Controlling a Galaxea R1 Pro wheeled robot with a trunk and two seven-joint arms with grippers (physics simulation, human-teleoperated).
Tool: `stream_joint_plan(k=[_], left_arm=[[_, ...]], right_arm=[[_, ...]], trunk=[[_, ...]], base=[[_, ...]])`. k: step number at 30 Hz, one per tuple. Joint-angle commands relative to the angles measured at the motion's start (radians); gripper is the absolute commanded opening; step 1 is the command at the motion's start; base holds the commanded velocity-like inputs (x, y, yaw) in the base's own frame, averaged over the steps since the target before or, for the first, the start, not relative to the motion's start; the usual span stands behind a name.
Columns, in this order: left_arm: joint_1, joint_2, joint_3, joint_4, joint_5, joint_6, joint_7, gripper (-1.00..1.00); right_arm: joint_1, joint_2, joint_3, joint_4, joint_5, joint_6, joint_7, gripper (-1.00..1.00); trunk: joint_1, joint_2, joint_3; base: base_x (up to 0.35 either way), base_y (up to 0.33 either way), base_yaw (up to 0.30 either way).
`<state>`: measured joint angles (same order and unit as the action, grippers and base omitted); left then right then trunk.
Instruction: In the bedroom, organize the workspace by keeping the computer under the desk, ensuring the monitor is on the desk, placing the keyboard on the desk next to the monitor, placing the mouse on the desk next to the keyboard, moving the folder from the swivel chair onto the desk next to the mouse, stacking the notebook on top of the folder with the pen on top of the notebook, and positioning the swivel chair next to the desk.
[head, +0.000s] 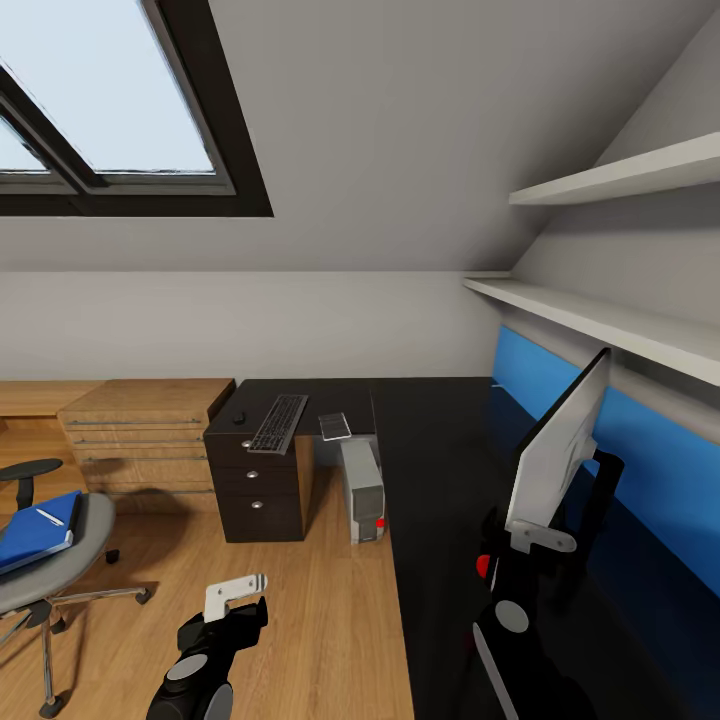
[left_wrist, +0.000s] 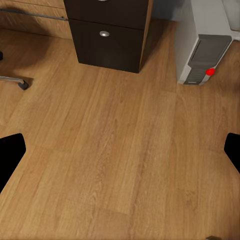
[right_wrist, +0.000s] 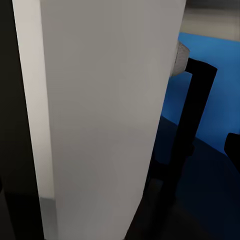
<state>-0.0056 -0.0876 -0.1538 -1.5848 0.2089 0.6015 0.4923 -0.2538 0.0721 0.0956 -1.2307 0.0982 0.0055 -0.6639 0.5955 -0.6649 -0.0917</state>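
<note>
The monitor (head: 560, 450) stands on the black desk (head: 440, 460) at the right, white back toward me, red dot at its lower corner. My right gripper (head: 530, 545) is at the monitor's lower edge; in the right wrist view the white back (right_wrist: 110, 110) is very close, and one black finger (right_wrist: 233, 150) stands apart from it. On the desk's far arm lie the keyboard (head: 277, 423), the mouse (head: 240, 417) and a grey notebook (head: 335, 427). The computer (head: 362, 490) (left_wrist: 205, 55) stands under the desk. The swivel chair (head: 70, 560) holds the blue folder (head: 40, 527) and the pen (head: 50, 517). My left gripper (head: 235, 605) hangs open over the floor.
A black drawer unit (head: 255, 490) (left_wrist: 107, 37) stands under the desk, beside a light wood cabinet (head: 140, 430). Two white shelves (head: 600, 320) run along the right wall above the blue back panel (head: 640, 440). Wood floor (left_wrist: 120, 150) lies between chair and desk. A chair castor (left_wrist: 22, 84) is nearby.
</note>
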Motion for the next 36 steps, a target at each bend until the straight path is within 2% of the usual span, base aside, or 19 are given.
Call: stream_joint_plan(k=[1, 9, 36], left_arm=[[-0.001, 0.000, -0.001, -0.001, 0.011, 0.002, 0.009, 1.00], [-0.001, 0.000, -0.001, -0.001, 0.011, 0.002, 0.009, 1.00], [-0.001, 0.000, -0.002, -0.001, 0.011, 0.002, 0.009, 1.00]], right_arm=[[-0.001, 0.000, 0.001, 0.000, 0.005, 0.001, -0.005, 1.00], [-0.001, 0.000, 0.001, 0.000, 0.005, 0.001, -0.005, 1.00], [-0.001, 0.002, 0.001, 0.000, 0.005, 0.001, -0.006, 1.00]], trunk=[[0.000, -0.001, -0.002], [0.000, -0.001, -0.002], [0.000, -0.001, -0.002]], base=[[0.000, 0.000, 0.000], [-0.091, -0.085, 0.000], [-0.236, -0.235, 0.000]])
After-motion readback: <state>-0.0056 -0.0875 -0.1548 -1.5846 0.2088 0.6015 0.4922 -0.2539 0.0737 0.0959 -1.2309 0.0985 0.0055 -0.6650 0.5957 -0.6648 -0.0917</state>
